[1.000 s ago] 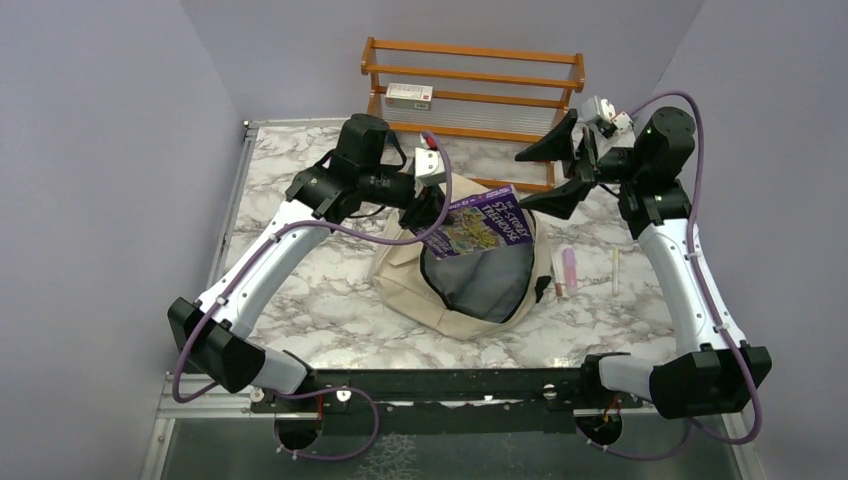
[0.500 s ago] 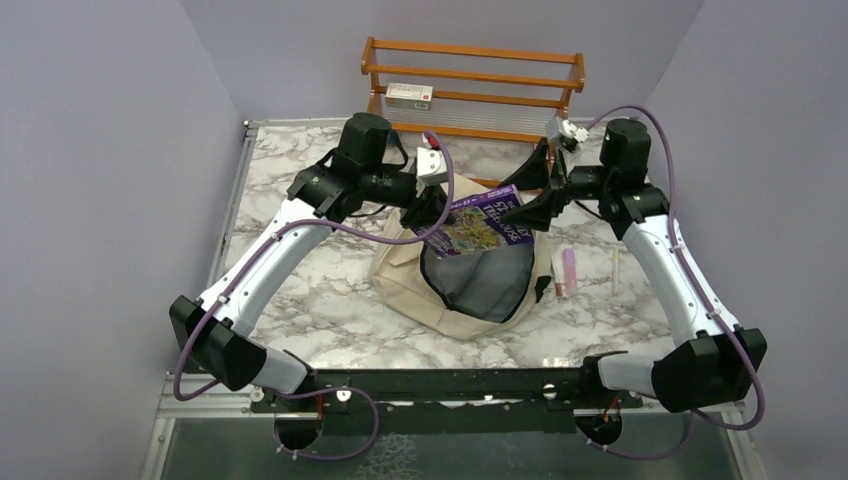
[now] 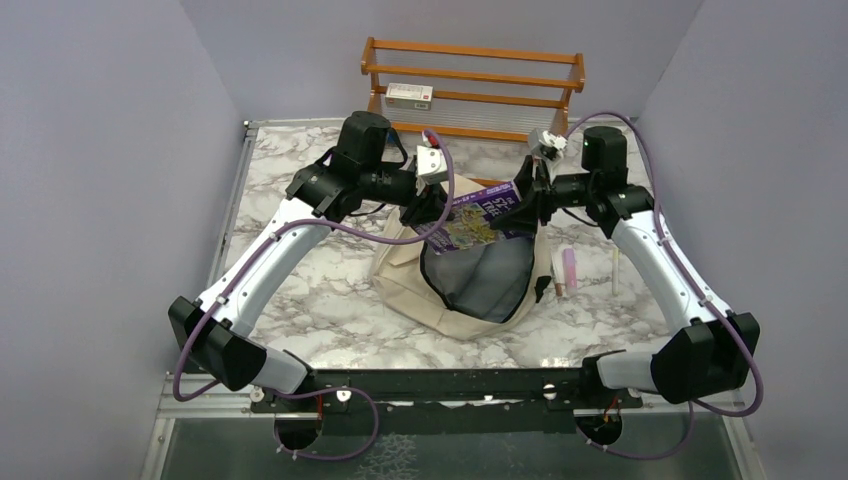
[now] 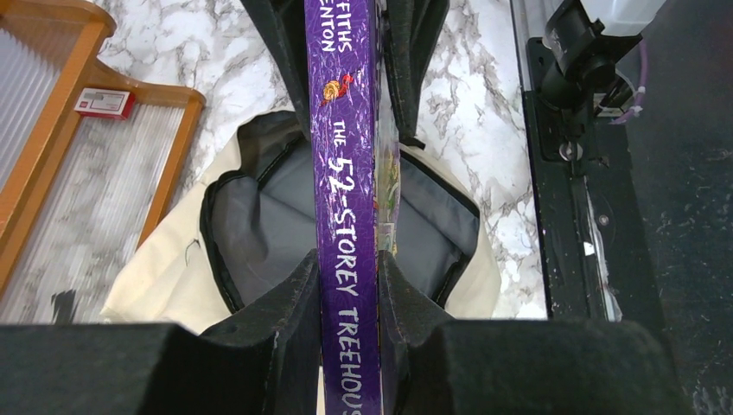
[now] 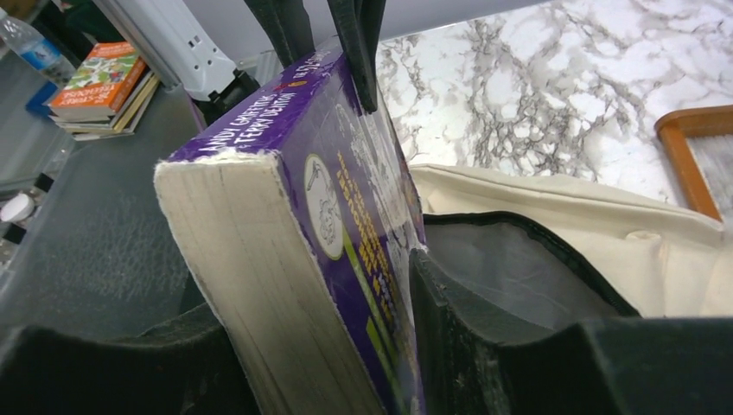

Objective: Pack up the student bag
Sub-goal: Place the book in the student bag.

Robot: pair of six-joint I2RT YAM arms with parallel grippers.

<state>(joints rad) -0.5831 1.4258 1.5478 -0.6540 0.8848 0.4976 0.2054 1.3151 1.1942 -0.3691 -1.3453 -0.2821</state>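
Note:
The student bag [image 3: 440,305] lies in the middle of the table, cream canvas with its mouth wide and the grey lining showing [image 4: 259,233]. A thick purple paperback [image 3: 480,222] hangs tilted just above that opening. My left gripper [image 3: 432,222] is shut on its spine end, one finger on each cover [image 4: 348,285]. My right gripper [image 3: 515,205] has closed in on the opposite end. There, one fingertip [image 5: 432,285] presses on the front cover. The book's back cover rests against the other finger.
A wooden rack [image 3: 475,75] stands at the back with a small white box [image 3: 408,95] on it. A pink eraser-like piece [image 3: 568,268] and a pale stick [image 3: 615,270] lie to the right of the bag. The table's metal rail [image 4: 562,173] runs along the near edge.
My right arm has swung left from beside the rack to the book's far end, and its jaws have narrowed around it. The left arm and book have stayed put.

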